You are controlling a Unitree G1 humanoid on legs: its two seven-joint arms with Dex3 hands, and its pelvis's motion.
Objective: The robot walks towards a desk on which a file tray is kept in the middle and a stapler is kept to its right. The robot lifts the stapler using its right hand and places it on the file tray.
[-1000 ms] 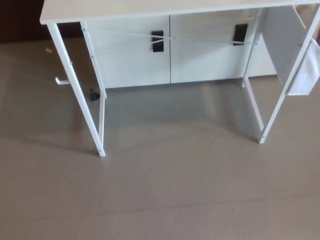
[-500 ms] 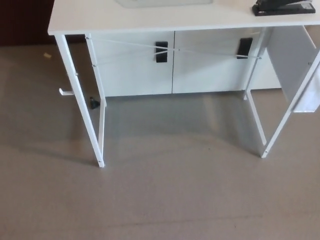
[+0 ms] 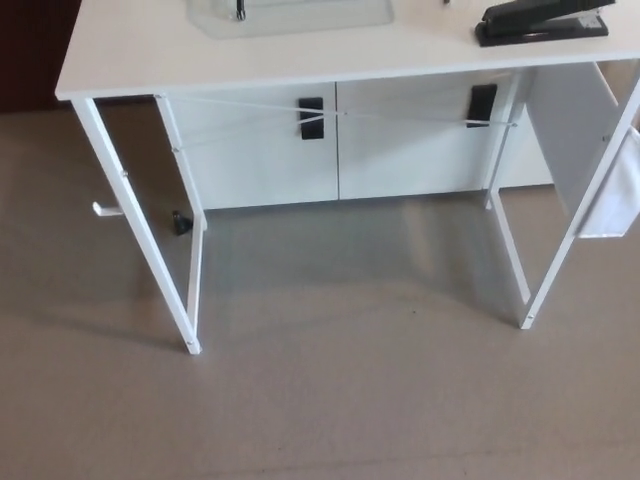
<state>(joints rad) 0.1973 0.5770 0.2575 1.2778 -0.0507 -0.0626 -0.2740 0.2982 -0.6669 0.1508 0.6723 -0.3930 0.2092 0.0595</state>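
Black stapler (image 3: 543, 20) lies on the white surface (image 3: 130, 55), right of the file tray (image 3: 330, 20); the fingers are out of view, so their state cannot be told.

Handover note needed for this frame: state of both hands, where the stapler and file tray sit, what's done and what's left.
Hands: neither the left hand nor the right hand is in view.
Things: the white desk stands ahead, and only the front strip of its top shows. The file tray sits mid-desk, cut off by the picture's top edge. The black stapler lies on the desk to the tray's right, apart from it.
Done: nothing yet with the stapler, which is not on the tray.
Left: close in on the desk, lift the stapler with the right hand and set it on the file tray.
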